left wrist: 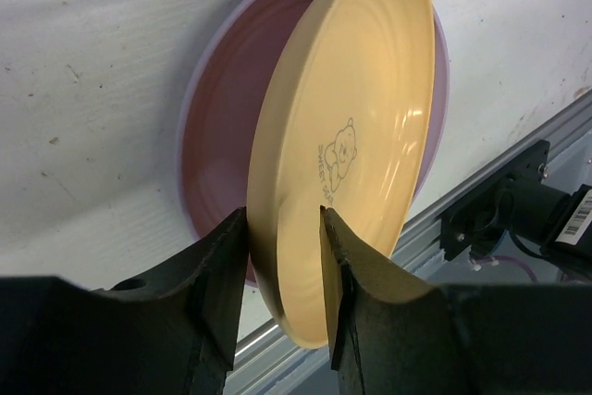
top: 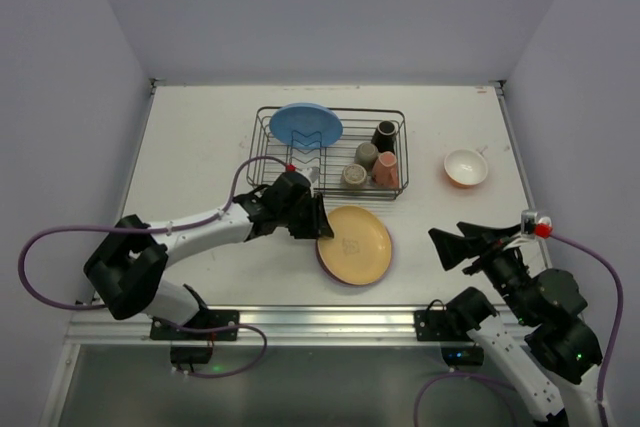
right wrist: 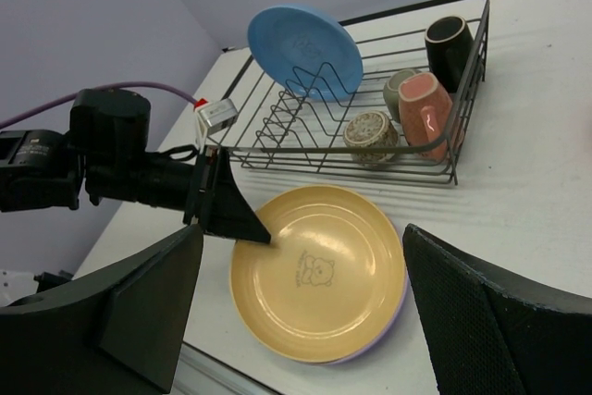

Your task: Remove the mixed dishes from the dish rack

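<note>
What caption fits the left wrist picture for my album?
Left gripper straddling the rim of the yellow plate, which is tilted over the purple plate.

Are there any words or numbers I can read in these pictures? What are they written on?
Nothing here reads clearly.
yellow plate: tiny words beside a little bear drawing, too blurred to read.
barcode sticker, at the right edge of the left wrist view: stripes only, no numbers I can read.
blue plate: a faint mark in its middle, too small to read.
</note>
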